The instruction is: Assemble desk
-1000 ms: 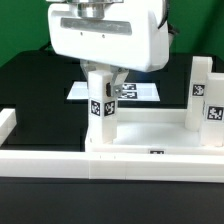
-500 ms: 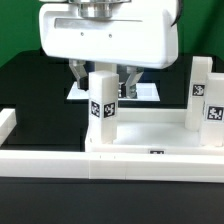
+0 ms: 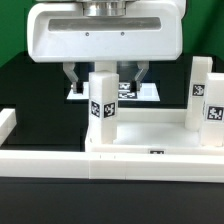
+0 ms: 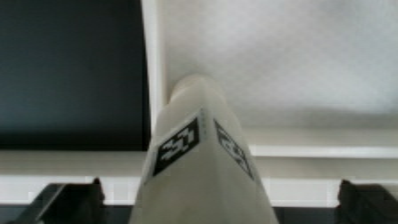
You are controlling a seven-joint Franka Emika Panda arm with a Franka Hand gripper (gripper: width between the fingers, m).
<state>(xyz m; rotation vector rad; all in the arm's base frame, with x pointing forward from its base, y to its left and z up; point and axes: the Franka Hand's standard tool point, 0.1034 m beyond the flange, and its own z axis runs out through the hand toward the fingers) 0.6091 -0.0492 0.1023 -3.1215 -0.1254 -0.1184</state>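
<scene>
The fingers (image 3: 103,78) are standing spread apart, released, either side of a smooth white block leg (image 3: 101,103) without touching it. That tagged leg is standing upright on the white plastic tray-like tabletop (image 3: 150,135), resting on the black bench (image 3: 30,80).

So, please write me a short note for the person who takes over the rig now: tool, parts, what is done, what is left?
Tool: open, fingers either side of the near leg, not gripping.
Near leg: upright on the tabletop, toward the exterior view's left.
Two more legs stand upright at the exterior view's right.
Done: four legs standing; how firmly seated cannot be told.
Left: no leg to add; the fourth stands behind the near leg, partly in view.
</scene>
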